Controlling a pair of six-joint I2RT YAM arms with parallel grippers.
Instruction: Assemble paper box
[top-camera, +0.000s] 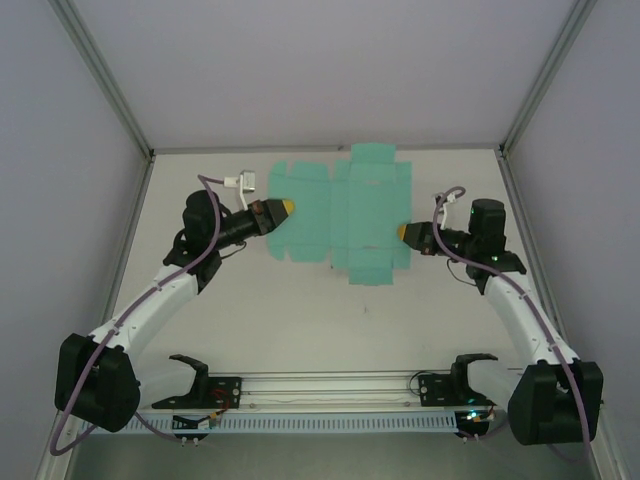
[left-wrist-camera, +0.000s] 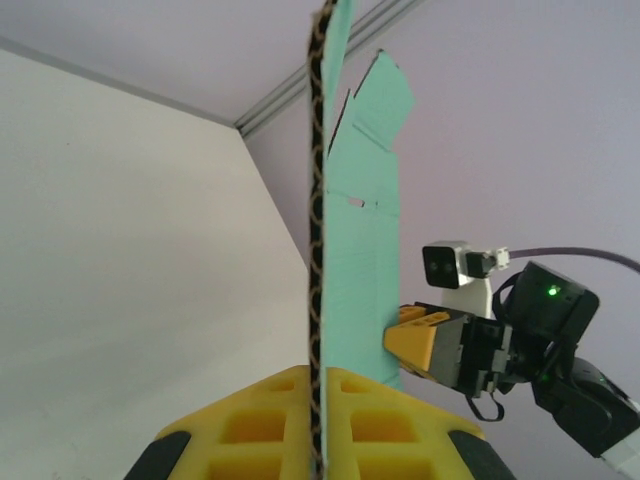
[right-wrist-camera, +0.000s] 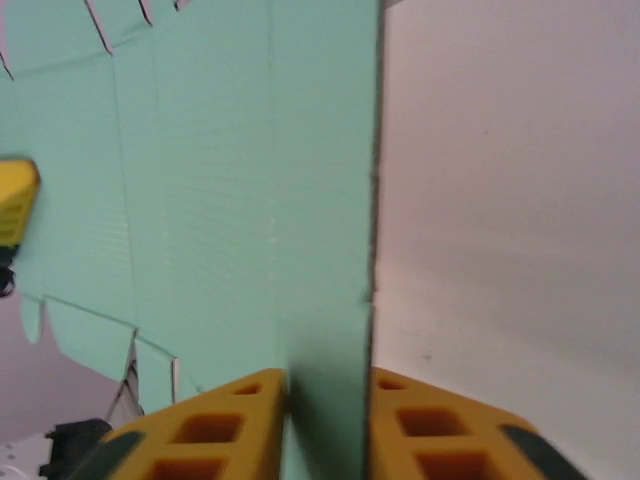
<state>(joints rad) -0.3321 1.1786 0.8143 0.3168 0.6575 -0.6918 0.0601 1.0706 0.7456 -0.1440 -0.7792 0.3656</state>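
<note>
I see the paper box (top-camera: 340, 215) as a flat teal-green die-cut sheet, not yet folded, flaps and slits along its edges, spread over the table's (top-camera: 300, 320) far middle.

Right gripper (right-wrist-camera: 328, 390) at 6 o'clock, yellow fingers (right-wrist-camera: 215, 425) closing on edge of flat teal paper box (right-wrist-camera: 200, 180) spanning 9 to 12. Left gripper (right-wrist-camera: 14, 200) tip at 9 o'clock. White desk (right-wrist-camera: 500, 220) at 3 o'clock.
</note>
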